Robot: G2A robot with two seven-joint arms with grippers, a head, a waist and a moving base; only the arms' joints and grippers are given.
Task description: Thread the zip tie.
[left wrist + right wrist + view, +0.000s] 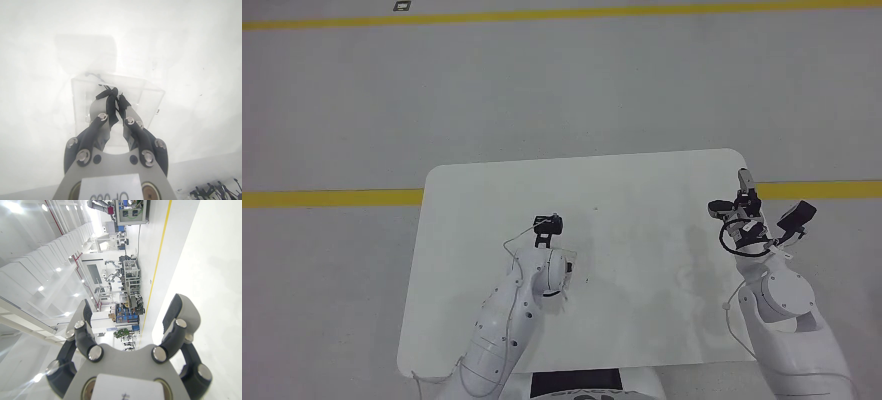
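Pinching a thin black zip tie (106,87) at its tips, the left gripper (117,95) is closed just above a clear box (153,98). The right gripper (130,304) is spread wide and holds nothing. The tie looks light, bendy and slippery, so it is better to hold it near the tail.

White table (642,200) with rounded corners on a pale grey floor. We mark two yellow floor stripes, one (332,198) meeting the table's sides, another (542,14) farther off near a small dark floor plate (402,6). A clear plastic box (151,98) sits on the table; beyond, we note equipment racks (131,275) and a potted plant (121,332)
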